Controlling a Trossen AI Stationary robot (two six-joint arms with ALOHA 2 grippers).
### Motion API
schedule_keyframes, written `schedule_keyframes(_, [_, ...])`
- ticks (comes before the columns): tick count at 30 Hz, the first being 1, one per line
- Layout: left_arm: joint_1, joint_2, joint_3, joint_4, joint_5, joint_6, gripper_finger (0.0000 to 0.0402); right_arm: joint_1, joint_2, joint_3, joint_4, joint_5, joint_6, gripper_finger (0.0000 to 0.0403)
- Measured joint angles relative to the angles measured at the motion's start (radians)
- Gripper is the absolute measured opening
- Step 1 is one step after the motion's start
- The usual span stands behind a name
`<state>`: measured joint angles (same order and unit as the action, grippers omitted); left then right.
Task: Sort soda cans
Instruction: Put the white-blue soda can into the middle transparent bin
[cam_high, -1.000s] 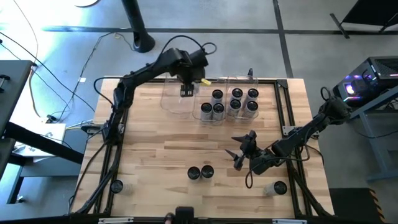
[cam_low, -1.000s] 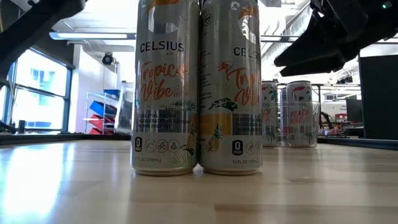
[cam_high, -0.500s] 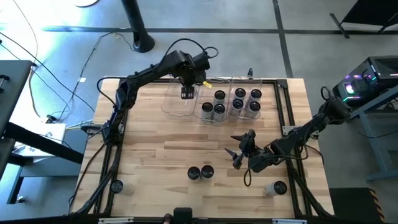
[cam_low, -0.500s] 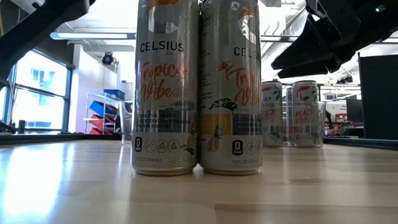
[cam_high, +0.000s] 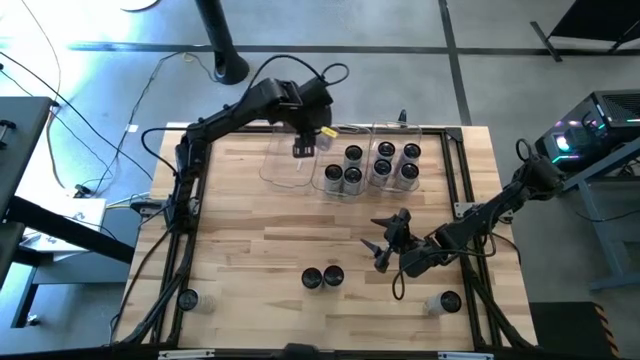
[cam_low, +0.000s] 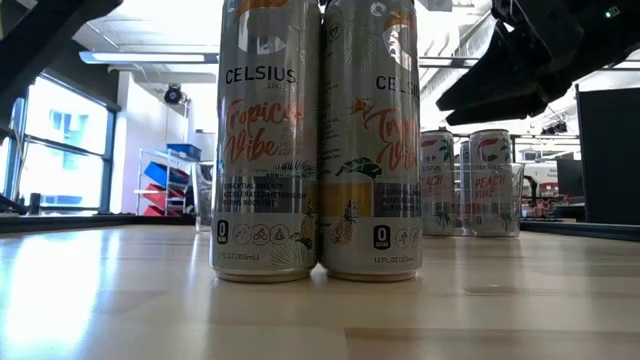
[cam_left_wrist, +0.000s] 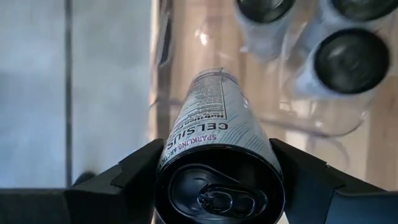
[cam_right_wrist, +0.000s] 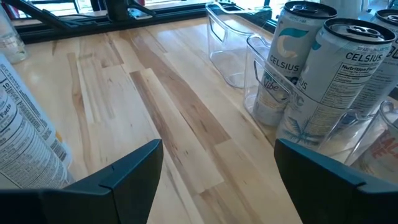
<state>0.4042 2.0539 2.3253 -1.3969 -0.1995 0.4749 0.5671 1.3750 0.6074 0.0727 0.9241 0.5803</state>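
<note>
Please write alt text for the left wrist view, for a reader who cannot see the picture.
The left gripper is shut on a silver Celsius can, seen from its dark top, held above a clear plastic bin. Beyond it, other cans stand in a neighbouring clear bin on the wooden table.

In the high view, a pale wooden worktop (cam_high: 260, 240) fills the frame's middle, edged by a black metal frame. Clear plastic bins (cam_high: 285, 160) sit along its upper edge (one looks empty). Grey floor (cam_high: 100, 90) with cables lies upper left.
</note>
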Motion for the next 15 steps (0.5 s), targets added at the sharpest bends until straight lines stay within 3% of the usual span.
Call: schedule_keyframes(15, [0.001, 0.142, -0.001, 0.037, 0.149, 0.104, 0.0247, 0.0, 0.0, 0.0, 0.008, -0.016, 0.045, 0.0302])
